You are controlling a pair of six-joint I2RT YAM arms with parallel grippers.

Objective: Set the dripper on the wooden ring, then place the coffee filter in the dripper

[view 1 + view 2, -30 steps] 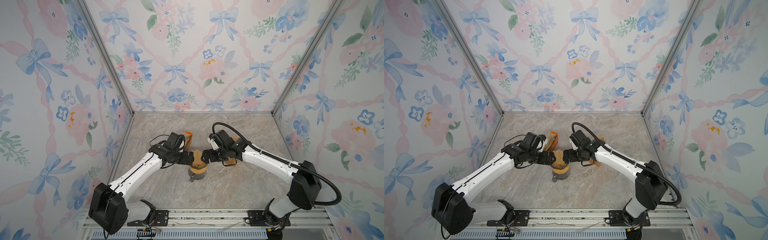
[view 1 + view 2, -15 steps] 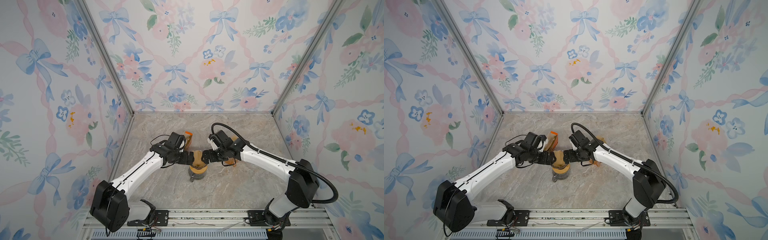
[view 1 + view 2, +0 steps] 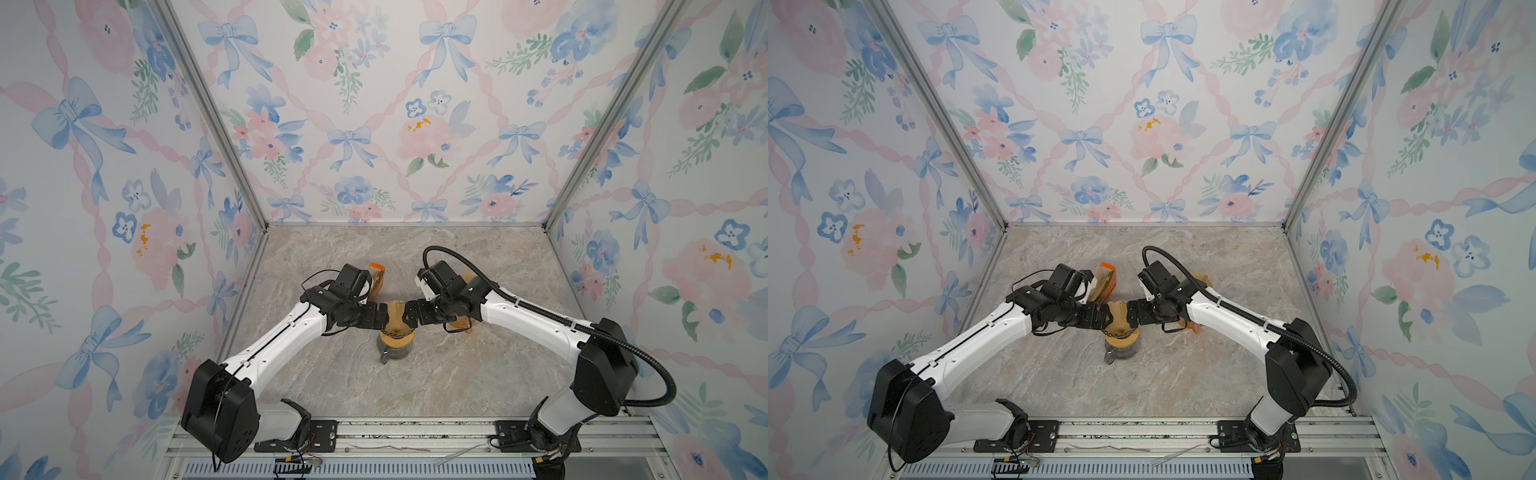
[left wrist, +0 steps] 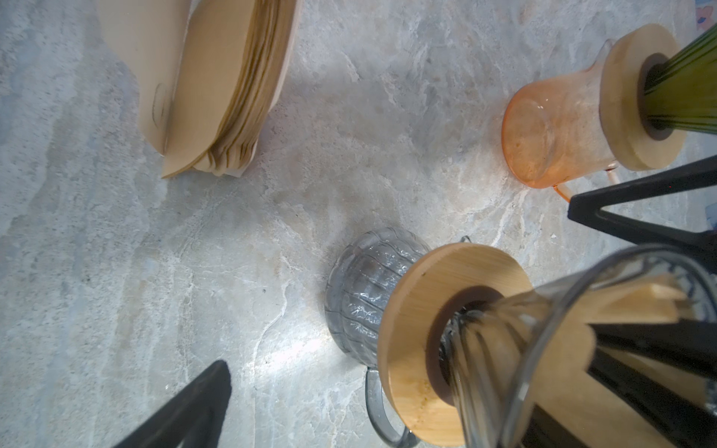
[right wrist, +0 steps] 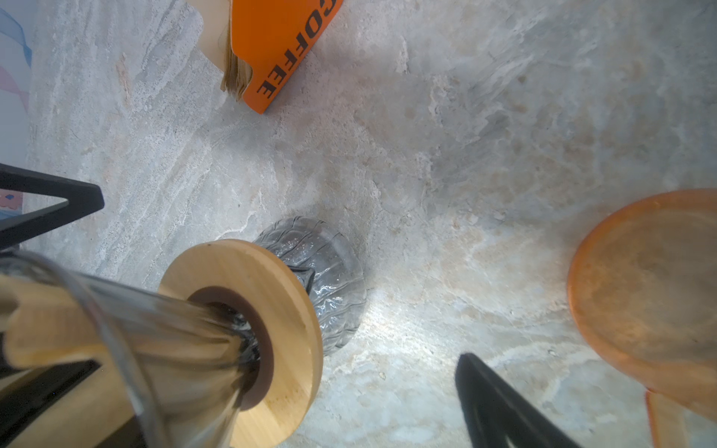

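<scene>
The clear glass dripper (image 3: 398,337) with a wooden collar (image 4: 423,306) stands on a ribbed glass carafe (image 3: 392,355) mid-table. A brown paper coffee filter (image 3: 397,313) sits inside the cone, also seen in the wrist views as filter (image 4: 636,306) and filter (image 5: 46,329). My left gripper (image 3: 380,320) and right gripper (image 3: 411,313) meet over it from either side, both open. Each has one finger down inside the filter and the other finger (image 4: 186,411) (image 5: 500,403) hanging free outside the cone. In both top views the filter (image 3: 1118,316) shows between the grippers.
An orange box marked COFFEE (image 5: 279,50) holding a stack of brown filters (image 4: 217,89) stands behind the left gripper (image 3: 376,276). An orange glass carafe (image 4: 558,132) with a wooden collar and green dripper stands under the right forearm (image 3: 463,323). Patterned walls close three sides.
Hardly anything: the right arm's elbow has edged slightly left. Both grippers stay open at the dripper.
</scene>
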